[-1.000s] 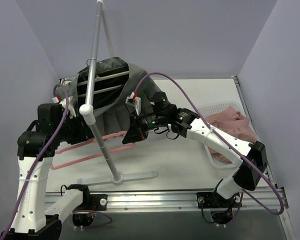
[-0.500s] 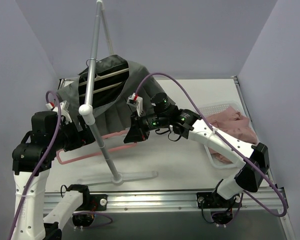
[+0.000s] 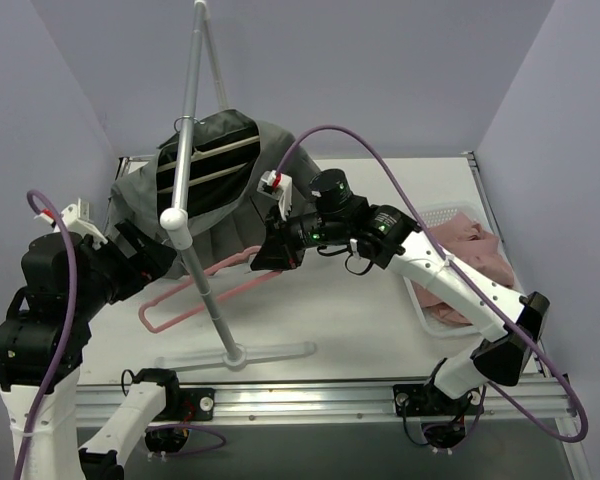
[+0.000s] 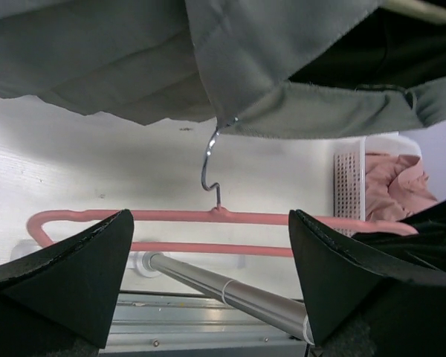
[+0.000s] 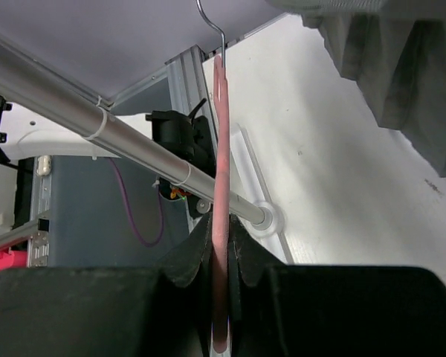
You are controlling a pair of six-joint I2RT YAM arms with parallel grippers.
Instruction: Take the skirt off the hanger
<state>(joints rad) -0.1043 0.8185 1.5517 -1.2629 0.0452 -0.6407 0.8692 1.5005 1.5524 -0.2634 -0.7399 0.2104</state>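
Skirt (image 3: pixel 232 215) sits above the hanger (image 4: pixel 267 217), whose length runs sideways from your right gripper (image 5: pixel 220 249), clamped on one end, toward your left gripper (image 4: pixel 209 220), wide open and empty.

Inventory as I read it from my station:

- One pink hanger (image 3: pixel 195 297).
- One grey skirt (image 3: pixel 270 150).
- One metal stand (image 3: pixel 185 130) on the tabletop (image 3: pixel 360 310).
- One white basket (image 3: pixel 420 215), holding one pink garment (image 3: pixel 470 250).
- Two claws: left claw (image 3: pixel 145 262) and right claw (image 3: pixel 270 250).
- Two purple cables (image 3: pixel 325 129), one per arm.
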